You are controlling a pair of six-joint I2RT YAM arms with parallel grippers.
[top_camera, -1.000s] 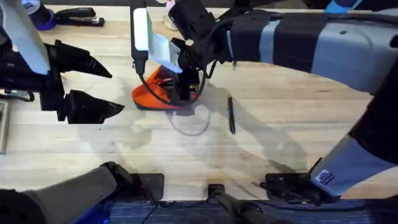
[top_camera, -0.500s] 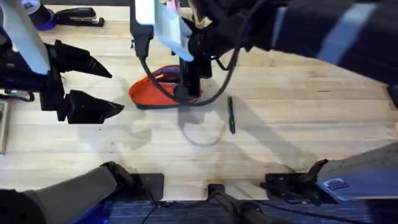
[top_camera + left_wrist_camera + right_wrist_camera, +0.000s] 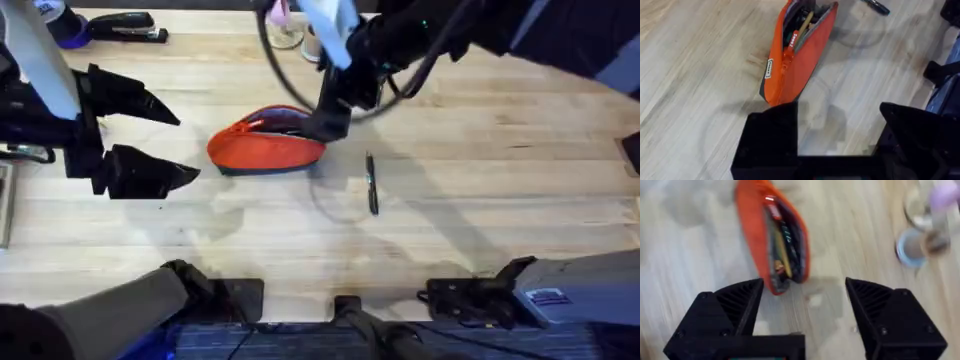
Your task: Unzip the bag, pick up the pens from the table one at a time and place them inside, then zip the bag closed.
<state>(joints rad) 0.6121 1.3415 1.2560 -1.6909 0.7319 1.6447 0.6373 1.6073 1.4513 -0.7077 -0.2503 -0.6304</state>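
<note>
Overhead view: the bag lies on the table toward its far edge and left of centre, on its side with the orange face up and the zip mouth turned toward the far edge. The zip stands open; the right wrist view shows coloured items, some at least pen-like, inside the dark lining, so the unzipping step appears done and at least part of the loading as well. One pen lies on the bare table just to the right of the bag and apart from it, pointing roughly from far edge to near edge; I judge it one of two pens yet to be collected, the other mostly hidden under the right arm. The right gripper hangs above the right end of the bag, its jaws spread wide and holding nothing, as the right wrist view confirms; this is a plausible position from which to reach a loose pen. The left gripper is stationed near the left edge of the table, well apart from the bag, its jaws also spread and empty, leaving the central area to the other arm. A stapler at the far left corner and a cup near the far edge play no part.
</note>
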